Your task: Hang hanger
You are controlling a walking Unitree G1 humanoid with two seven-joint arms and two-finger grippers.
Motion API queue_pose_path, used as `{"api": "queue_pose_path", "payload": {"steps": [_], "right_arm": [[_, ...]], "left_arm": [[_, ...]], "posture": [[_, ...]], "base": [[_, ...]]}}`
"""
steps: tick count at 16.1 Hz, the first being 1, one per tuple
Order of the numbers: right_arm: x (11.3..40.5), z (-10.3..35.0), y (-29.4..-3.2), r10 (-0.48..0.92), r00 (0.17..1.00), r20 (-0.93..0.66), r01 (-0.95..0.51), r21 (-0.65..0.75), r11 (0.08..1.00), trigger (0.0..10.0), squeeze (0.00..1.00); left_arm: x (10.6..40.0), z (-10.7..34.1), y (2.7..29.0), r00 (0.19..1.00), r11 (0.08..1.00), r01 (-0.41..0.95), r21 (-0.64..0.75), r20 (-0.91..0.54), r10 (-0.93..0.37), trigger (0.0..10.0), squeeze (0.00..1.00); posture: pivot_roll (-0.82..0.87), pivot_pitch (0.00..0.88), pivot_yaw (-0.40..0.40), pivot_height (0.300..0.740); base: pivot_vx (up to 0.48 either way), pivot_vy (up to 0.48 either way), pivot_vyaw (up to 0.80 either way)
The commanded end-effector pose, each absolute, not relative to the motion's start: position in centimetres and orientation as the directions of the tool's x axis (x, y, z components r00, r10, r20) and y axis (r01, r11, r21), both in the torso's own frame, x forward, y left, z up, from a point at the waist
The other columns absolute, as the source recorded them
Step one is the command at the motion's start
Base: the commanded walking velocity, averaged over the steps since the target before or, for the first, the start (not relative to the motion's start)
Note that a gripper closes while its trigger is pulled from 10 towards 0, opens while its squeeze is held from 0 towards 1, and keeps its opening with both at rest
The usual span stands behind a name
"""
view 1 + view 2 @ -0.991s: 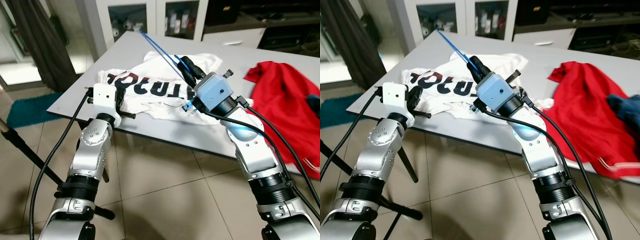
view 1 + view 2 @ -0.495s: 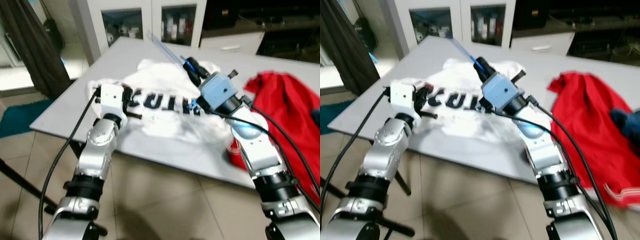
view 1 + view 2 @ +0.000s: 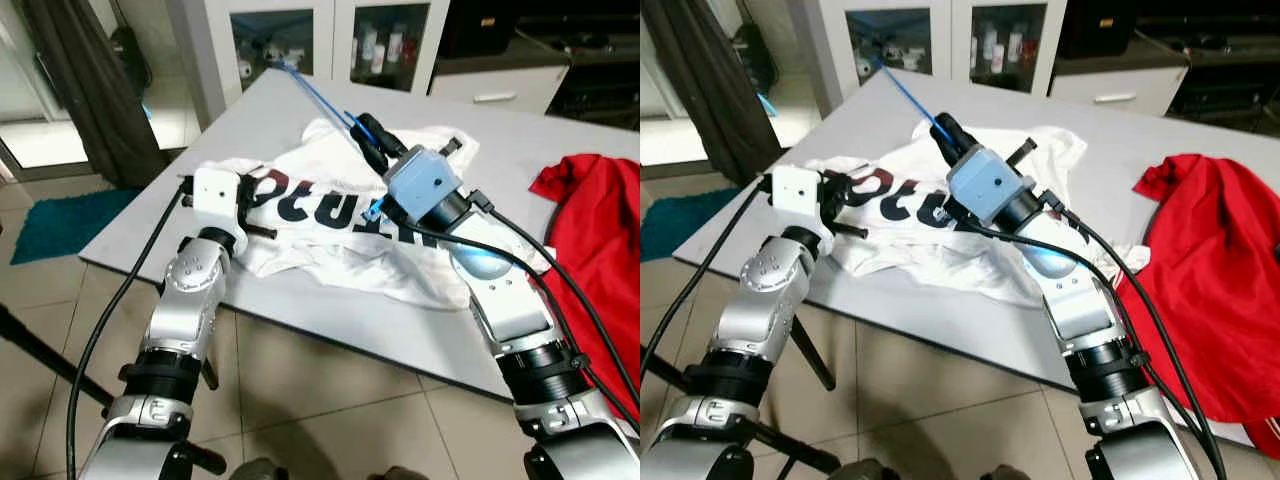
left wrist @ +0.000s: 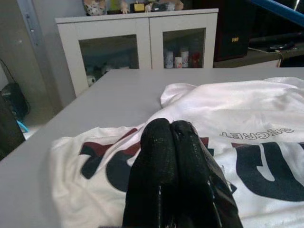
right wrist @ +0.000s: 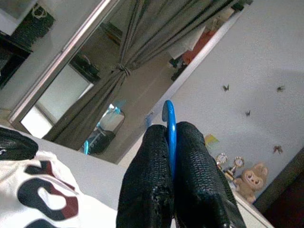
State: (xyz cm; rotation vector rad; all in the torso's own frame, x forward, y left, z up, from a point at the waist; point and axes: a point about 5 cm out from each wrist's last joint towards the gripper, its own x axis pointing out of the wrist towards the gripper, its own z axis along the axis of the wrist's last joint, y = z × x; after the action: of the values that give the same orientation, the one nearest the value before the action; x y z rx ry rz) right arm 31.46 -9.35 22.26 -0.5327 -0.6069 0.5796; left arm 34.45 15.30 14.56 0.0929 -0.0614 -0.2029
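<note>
Left pincer [image 3: 252, 203]: fingers pressed together with nothing between them; it hovers low over the near-left part of the shirt, its arm bent up from the counter's near edge. Judged idle, parked clear of the working arm.

Shirt [image 3: 320, 205]: white, with large dark and red lettering; it lies crumpled on the counter directly under and ahead of the left pincer, and below the right pincer. Not on the hanger; judged the garment waiting to be dealt with.

Counter [image 3: 300, 310]: pale grey top; it carries the shirt, with a bare strip between the shirt and the near edge below both wrists.

Hanger [image 3: 318, 100]: thin, bright blue, plastic-looking; a straight bar runs up and away from the right pincer toward the cabinet behind, clear of the shirt. In the right wrist view its curved blue end [image 5: 169, 128] rises between the fingers. Raised off the counter, presumably so it can be carried to a rail.

Right pincer [image 3: 372, 140]: clamped on the hanger, fingers closed with only the thin blue bar between them; it stands above the middle of the shirt, tilted up and away from the robot.

Red cloth [image 3: 600, 230]: heaped on the counter well to the right of the right pincer; judged no part of this step.
</note>
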Motion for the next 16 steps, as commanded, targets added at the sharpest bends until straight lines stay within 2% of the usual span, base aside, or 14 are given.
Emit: {"api": "queue_pose_path", "payload": {"steps": [1, 6, 7, 8, 13, 16], "right_arm": [[31.4, 22.6, -9.4, 0.640, 0.668, 0.380, -0.335, -0.615, 0.714, 10.0, 0.00], [31.3, 22.5, -9.3, 0.639, 0.669, 0.380, -0.336, -0.612, 0.716, 10.0, 0.00], [31.3, 22.6, -9.3, 0.639, 0.669, 0.381, -0.337, -0.611, 0.717, 10.0, 0.00], [31.4, 22.6, -9.2, 0.639, 0.668, 0.382, -0.338, -0.609, 0.717, 10.0, 0.00], [31.1, 22.6, -9.1, 0.640, 0.666, 0.384, -0.341, -0.606, 0.719, 10.0, 0.00], [30.4, 22.3, -9.5, 0.638, 0.675, 0.369, -0.347, -0.604, 0.717, 10.0, 0.00]], "left_arm": [[34.4, 14.9, 15.4, 0.972, 0.967, 0.224, 0.125, 0.050, -0.231, 10.0, 0.00], [34.1, 13.7, 16.1, 0.931, 0.910, 0.364, 0.198, -0.093, -0.352, 10.0, 0.00], [33.7, 12.2, 17.1, 0.882, 0.844, 0.465, 0.266, -0.225, -0.415, 10.0, 0.00], [33.8, 11.9, 17.5, 0.865, 0.827, 0.492, 0.271, -0.256, -0.430, 10.0, 0.00], [35.4, 12.5, 19.2, 0.873, 0.836, 0.475, 0.274, -0.262, -0.410, 10.0, 0.00], [35.7, 12.5, 19.6, 0.863, 0.825, 0.495, 0.272, -0.266, -0.430, 10.0, 0.00]], "posture": [[0.00, 0.000, 0.026, 0.740], [0.00, 0.000, 0.029, 0.740], [0.00, 0.000, 0.031, 0.740], [0.01, 0.000, 0.032, 0.740], [0.00, 0.000, 0.035, 0.740], [-0.02, 0.041, 0.036, 0.740]], "base": [[0.000, 0.000, 0.00], [0.000, 0.000, 0.00], [0.000, 0.000, 0.00], [0.000, 0.000, 0.00], [0.000, 0.000, 0.00], [0.000, 0.000, 0.00]]}}
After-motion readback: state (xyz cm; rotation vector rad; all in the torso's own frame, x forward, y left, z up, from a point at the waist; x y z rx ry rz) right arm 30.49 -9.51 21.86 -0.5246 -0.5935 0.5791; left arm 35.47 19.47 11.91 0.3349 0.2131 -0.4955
